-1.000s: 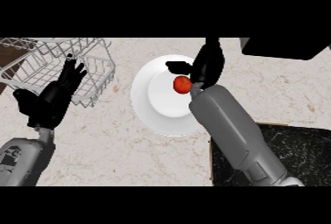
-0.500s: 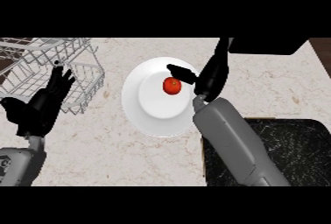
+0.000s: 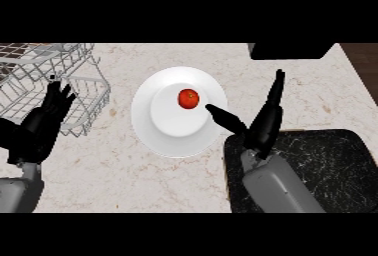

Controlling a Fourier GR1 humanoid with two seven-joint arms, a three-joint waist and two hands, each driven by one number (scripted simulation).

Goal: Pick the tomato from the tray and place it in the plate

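A red tomato (image 3: 189,98) lies on the white plate (image 3: 159,142) at the middle of the pale, speckled kitchen counter (image 3: 111,175). It sits in the plate's shallow well, a little to the far right of centre.

Just right of the plate, the robot's right hand (image 3: 263,125) stands edge-on and open. Its fingers (image 3: 277,87) are straight and together, pointing toward the far side, and its thumb (image 3: 221,116) stretches left across the plate's right rim. The thumb's tip stops short of the tomato, and the hand has hold of nothing. The grey right forearm (image 3: 277,186) rises from the near edge over a black, white-veined slab (image 3: 332,160) that fills the counter's near right corner.

At the left edge, the left hand (image 3: 35,131) rests open and empty, fingers spread and raised, above its own grey forearm (image 3: 18,192). The fingertips show against the near side of the wire tray (image 3: 44,65); whether they touch the wire cannot be told from this steep angle. The tray stands at the far left, apart from the plate, with bare counter between them. A dark block (image 3: 291,50) sits at the counter's far edge, to the right of the plate and beyond the right hand.
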